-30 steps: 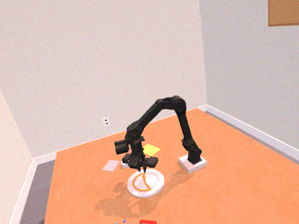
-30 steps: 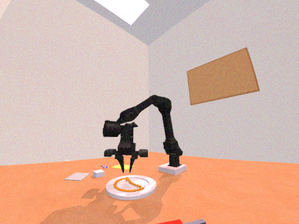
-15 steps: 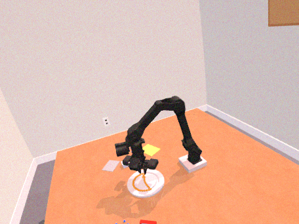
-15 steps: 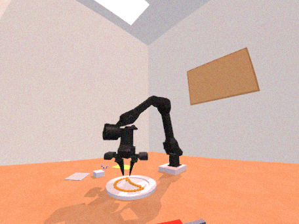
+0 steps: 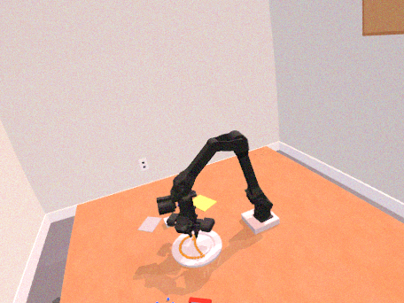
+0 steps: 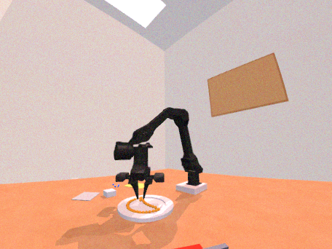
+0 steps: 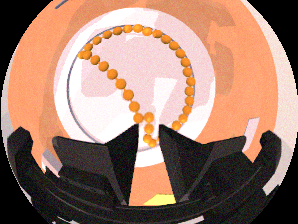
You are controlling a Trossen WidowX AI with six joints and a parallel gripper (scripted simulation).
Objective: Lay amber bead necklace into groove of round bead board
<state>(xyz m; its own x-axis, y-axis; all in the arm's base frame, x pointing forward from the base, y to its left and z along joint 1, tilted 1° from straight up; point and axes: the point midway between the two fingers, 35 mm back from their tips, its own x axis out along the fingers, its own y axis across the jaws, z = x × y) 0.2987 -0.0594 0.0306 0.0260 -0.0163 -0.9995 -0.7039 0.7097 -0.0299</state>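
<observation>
The amber bead necklace (image 5: 190, 258) (image 6: 143, 212) (image 7: 190, 81) lies on the white round bead board (image 5: 213, 257) (image 6: 166, 212) (image 7: 205, 90). In the wrist view its beads follow the groove along the top and right. Another stretch cuts straight across the inside, from the upper left to a small fold near the fingertips. The groove's left arc (image 7: 68, 90) holds no beads. My gripper (image 5: 194, 235) (image 6: 141, 199) (image 7: 149, 128) is low over the board's edge on the arm-base side, fingers narrowly apart. Beads of the fold show between the tips, with gaps on both sides. Some beads near the right finger are hidden.
A yellow sheet (image 5: 204, 203) (image 6: 135, 186) (image 7: 161, 200) and a pale sheet (image 5: 150, 224) (image 6: 86, 196) lie behind the board, with a small white block (image 6: 109, 193). A red object (image 5: 199, 300) (image 6: 191, 247) is at the front. Small blue pieces (image 5: 167, 299) (image 6: 116, 186) also show.
</observation>
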